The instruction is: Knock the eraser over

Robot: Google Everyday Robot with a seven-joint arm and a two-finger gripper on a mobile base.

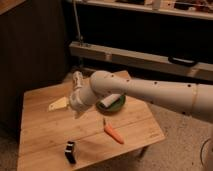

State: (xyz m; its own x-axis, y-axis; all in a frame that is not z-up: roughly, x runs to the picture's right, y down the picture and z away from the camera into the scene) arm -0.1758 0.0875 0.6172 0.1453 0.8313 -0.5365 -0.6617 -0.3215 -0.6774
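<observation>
The eraser (71,151) is a small black block with a white band, standing upright near the front left edge of the wooden table (45,135). My gripper (76,107) is at the end of the white arm, above the table's middle left. It is well behind the eraser and apart from it. An orange carrot (112,132) lies to the right of the eraser.
A green plate (119,106) with a white item on it sits behind the carrot, partly under my arm. The pale flat piece (58,104) at the left is a finger of the gripper. A small bottle-like object (77,80) stands at the back. A dark wall and a metal rail lie behind the table.
</observation>
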